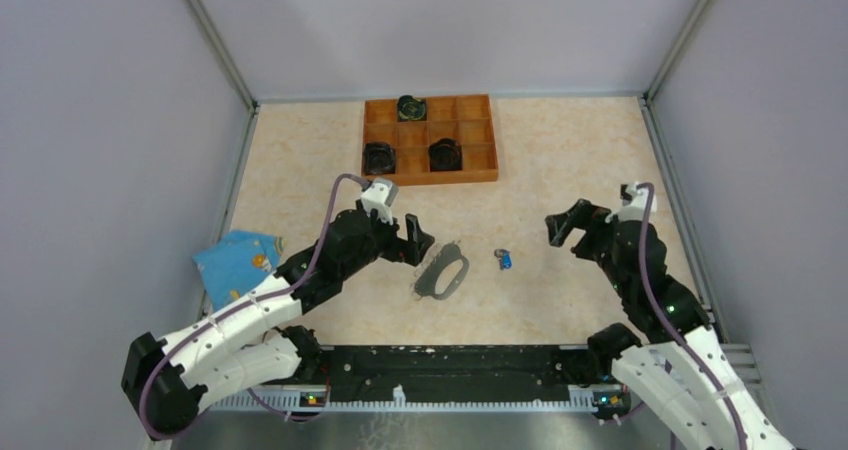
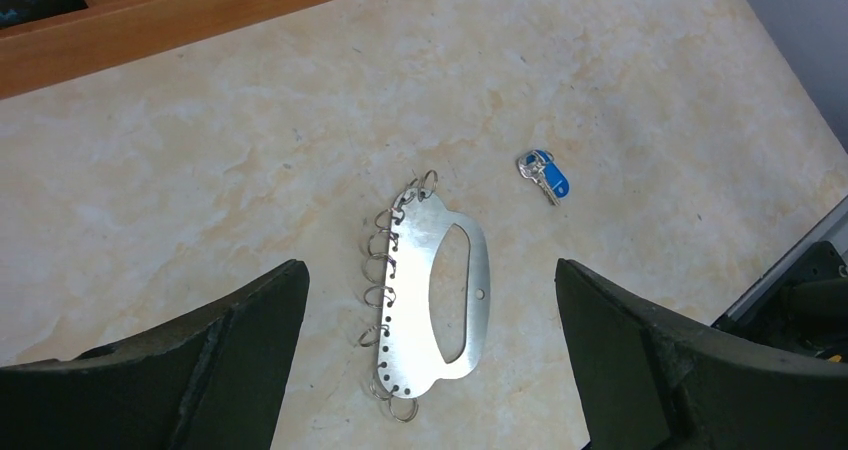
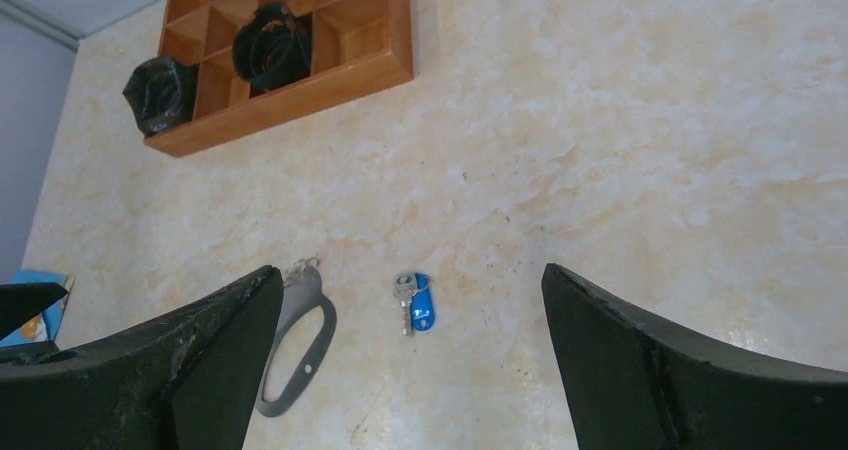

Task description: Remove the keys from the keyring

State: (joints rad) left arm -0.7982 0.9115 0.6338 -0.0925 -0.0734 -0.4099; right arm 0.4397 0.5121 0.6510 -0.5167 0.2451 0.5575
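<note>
The keyring [image 1: 430, 280] is a flat grey metal oval loop lying on the table, with several small wire rings along one edge. It also shows in the left wrist view [image 2: 410, 280] and the right wrist view [image 3: 308, 368]. The key [image 1: 504, 259], small and silver with a blue tag, lies on the table apart from the loop, to its right; it shows in both wrist views [image 2: 545, 177] [image 3: 413, 303]. My left gripper [image 1: 418, 242] is open and empty, hovering over the loop's left end. My right gripper [image 1: 565, 225] is open and empty, right of the key.
A wooden compartment tray [image 1: 430, 178] with three round black objects stands at the back centre. A light-blue packet [image 1: 235, 260] lies at the left edge. A black rail [image 1: 450, 370] runs along the near edge. Grey walls close in on both sides.
</note>
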